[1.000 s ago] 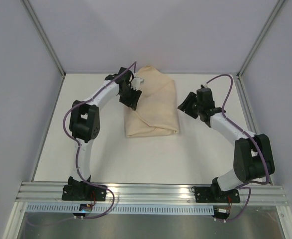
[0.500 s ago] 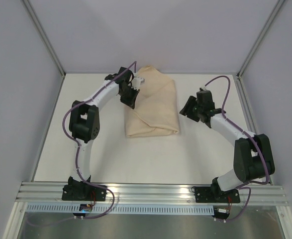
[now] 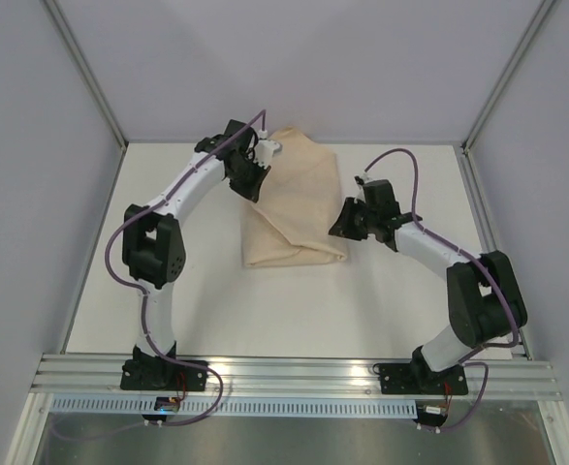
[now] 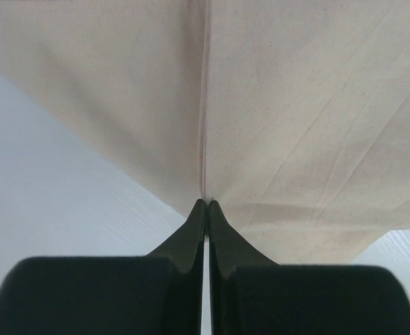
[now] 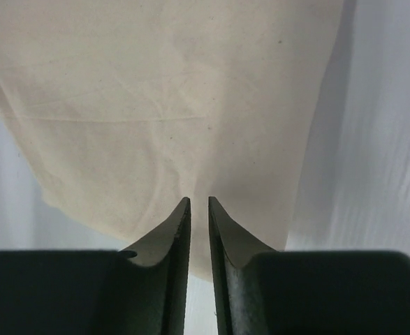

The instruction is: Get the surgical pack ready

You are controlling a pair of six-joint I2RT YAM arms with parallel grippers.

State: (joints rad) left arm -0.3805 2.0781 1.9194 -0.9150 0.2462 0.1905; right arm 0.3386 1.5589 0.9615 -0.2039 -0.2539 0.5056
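The surgical pack (image 3: 299, 208) lies as a folded tan cloth bundle at the table's middle back; whatever is inside is hidden. My left gripper (image 3: 250, 184) sits at the bundle's upper left edge. In the left wrist view its jaws (image 4: 206, 202) are shut, pinching a ridge of the tan wrap (image 4: 295, 125) that runs up from the tips. My right gripper (image 3: 342, 225) is at the bundle's right edge. In the right wrist view the gripper (image 5: 198, 201) shows a narrow gap with nothing in it, and the wrap (image 5: 170, 91) lies just beyond the tips.
The white table (image 3: 381, 300) is boxed in by pale walls and metal posts at left, right and back. A ribbed aluminium rail (image 3: 294, 373) carrying both arm bases runs along the near edge.
The left jaws closed on the wrap's left edge and the arm lifted slightly. The right arm swung left to the bundle's right edge, and its jaws narrowed.
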